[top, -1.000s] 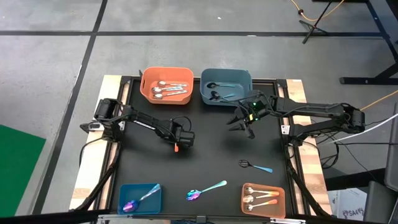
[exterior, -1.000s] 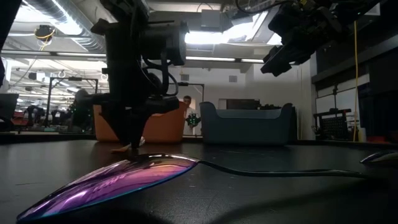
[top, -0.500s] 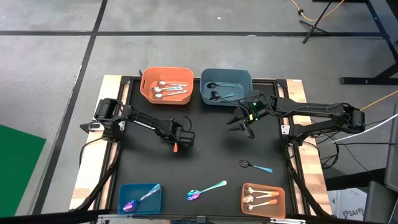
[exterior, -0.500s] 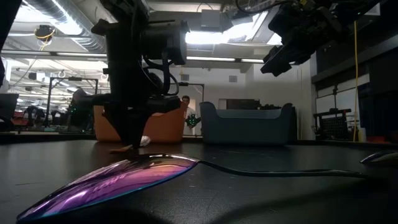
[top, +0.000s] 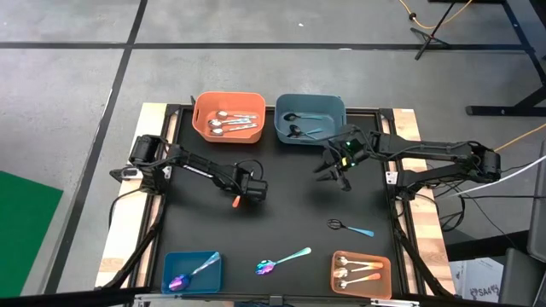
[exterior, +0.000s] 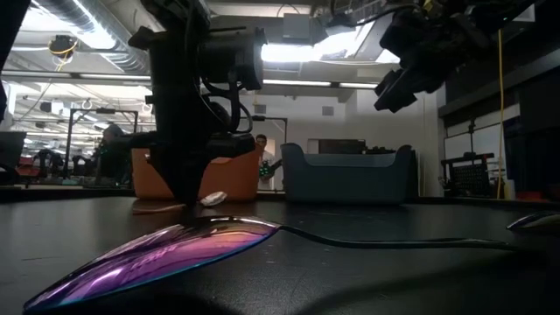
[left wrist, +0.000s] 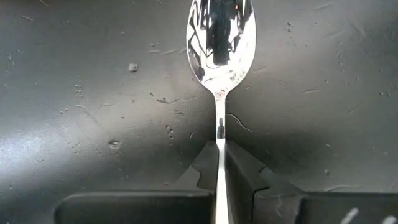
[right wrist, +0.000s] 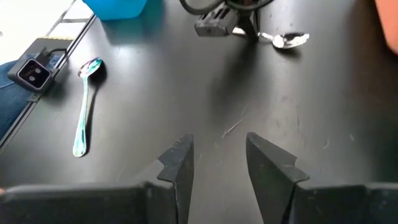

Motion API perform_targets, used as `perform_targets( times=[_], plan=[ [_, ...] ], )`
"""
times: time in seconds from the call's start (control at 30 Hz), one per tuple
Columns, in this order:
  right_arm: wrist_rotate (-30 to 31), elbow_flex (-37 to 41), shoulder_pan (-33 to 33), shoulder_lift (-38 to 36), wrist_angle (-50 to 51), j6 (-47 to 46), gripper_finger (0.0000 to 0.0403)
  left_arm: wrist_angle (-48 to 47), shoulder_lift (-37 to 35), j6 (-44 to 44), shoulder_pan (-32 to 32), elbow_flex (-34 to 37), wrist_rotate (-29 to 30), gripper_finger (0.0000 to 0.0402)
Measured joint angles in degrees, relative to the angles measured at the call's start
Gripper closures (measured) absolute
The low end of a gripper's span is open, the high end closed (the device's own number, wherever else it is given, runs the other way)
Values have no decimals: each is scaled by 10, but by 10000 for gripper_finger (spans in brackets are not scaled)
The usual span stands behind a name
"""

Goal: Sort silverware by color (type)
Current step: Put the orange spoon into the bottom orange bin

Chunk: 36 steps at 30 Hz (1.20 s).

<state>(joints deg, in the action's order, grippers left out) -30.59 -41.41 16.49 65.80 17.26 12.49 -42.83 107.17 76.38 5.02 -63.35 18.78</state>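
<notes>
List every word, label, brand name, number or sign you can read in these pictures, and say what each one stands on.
The only readable text is partial lettering with "SA" in it, on the white box beyond the table in the high view.
The orange bins, the blue bins and the spoons carry no visible lettering.
The small dark device beside the table shows a mark too small to read.

A silver spoon (left wrist: 220,43) is seen lying on the dark worktop (left wrist: 93,93), its polished bowl pointing away from the left tool (left wrist: 220,171). The thin neck of the spoon is pinched between the two dark fingers (left wrist: 202,171), which are closed against it. The worktop is marked by fine scratches and specks.
</notes>
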Motion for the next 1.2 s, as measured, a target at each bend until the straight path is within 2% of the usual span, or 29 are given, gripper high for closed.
perform_targets(
  times=[0.2, 0.43, 0.7, 0.87, 1.07, 1.2],
  plan=[
    [0, 0, 0, 0, 11, -2, 270, 19, 0, -17, 6, 1, 6, 396],
    [0, 0, 0, 0, 9, -2, 270, 107, 0, -42, 11, 1, 5, 396],
    [0, 0, 0, 0, 10, -37, 270, 290, -1, -120, 10, 1, 14, 397],
    [2, 0, 0, 0, 25, -83, 270, 435, -2, -182, 10, 1, 57, 397],
    [37, 0, 0, 0, 67, -176, 270, 580, -2, -273, 10, 1, 128, 397],
    [56, 0, 0, 0, 60, -217, 270, 667, -2, -338, 8, 1, 179, 397]
  ],
)
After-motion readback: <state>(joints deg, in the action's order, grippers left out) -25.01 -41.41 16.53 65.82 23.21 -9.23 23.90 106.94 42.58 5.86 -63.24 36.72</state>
